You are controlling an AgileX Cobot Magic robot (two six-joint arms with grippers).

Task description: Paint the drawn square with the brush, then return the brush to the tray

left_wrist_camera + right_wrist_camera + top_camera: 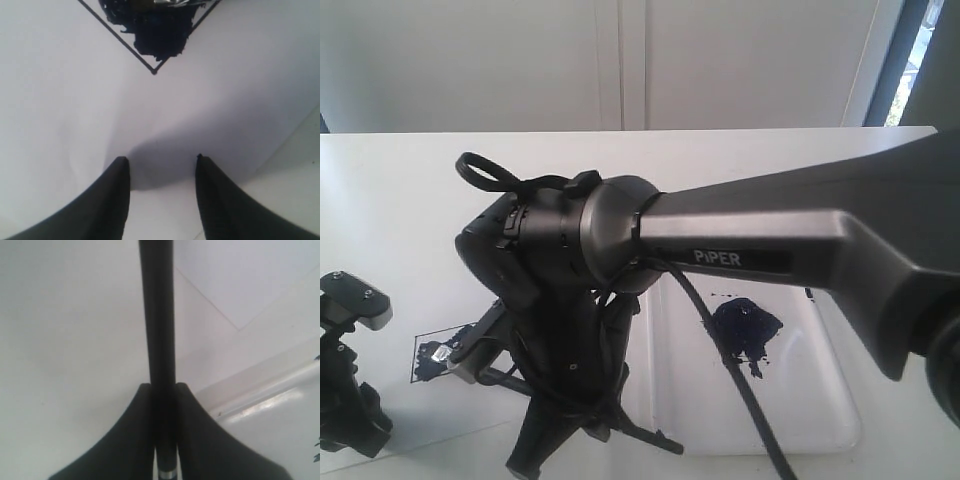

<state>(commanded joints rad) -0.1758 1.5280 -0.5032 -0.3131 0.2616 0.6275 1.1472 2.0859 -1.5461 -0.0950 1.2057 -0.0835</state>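
The drawn square [428, 357] lies on the paper at the left, its middle smeared dark blue. In the left wrist view one corner of the square [154, 71] and its paint show. The left gripper [161, 159] is open and empty, hovering just short of that corner; it sits at the far left [352, 405]. My right gripper [161, 386] is shut on the brush [158, 315], with the silver ferrule [168, 474] out over the drawn square. The black handle [645, 437] slants out below the right arm's wrist [535, 250]. The bristles are hidden. The tray [810, 400] lies at the right.
A dark blue paint blotch [745, 330] marks the tray. The white paper sheet [70, 110] lies on the white table [400, 200]. The right arm's long link [800, 235] crosses above the tray, and its cable [735, 390] hangs over it. A wall stands behind.
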